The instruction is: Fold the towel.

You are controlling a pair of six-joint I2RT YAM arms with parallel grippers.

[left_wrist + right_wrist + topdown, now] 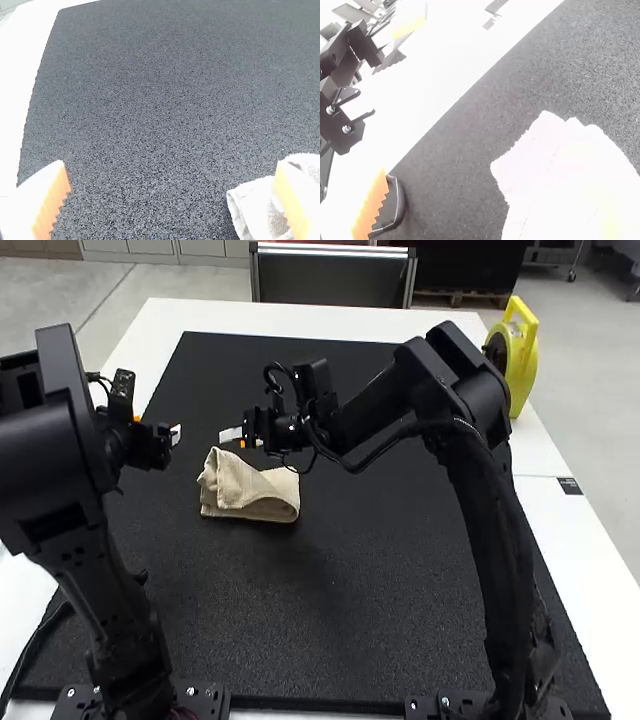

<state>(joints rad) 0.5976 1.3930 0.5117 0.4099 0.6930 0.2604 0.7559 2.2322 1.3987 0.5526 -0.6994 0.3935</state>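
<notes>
In the high view, the beige towel point(262, 494) lies as a small folded bundle on the black mat, its left end curled up. My left gripper point(157, 427) is beyond and left of it; my right gripper point(233, 437) hangs just past its far side. The left wrist view has the left gripper point(172, 182) open, one finger overlapping the towel's edge point(255, 202). In the right wrist view, the right gripper point(495, 190) is open, with the pale towel point(545, 170) below and partly behind one washed-out finger. Neither gripper holds cloth.
The black mat point(390, 570) covers most of the white table point(575, 540). A yellow reel point(517, 355) stands at the far right edge. Both grippers are near each other around the towel's far side, and the right arm reaches across the mat.
</notes>
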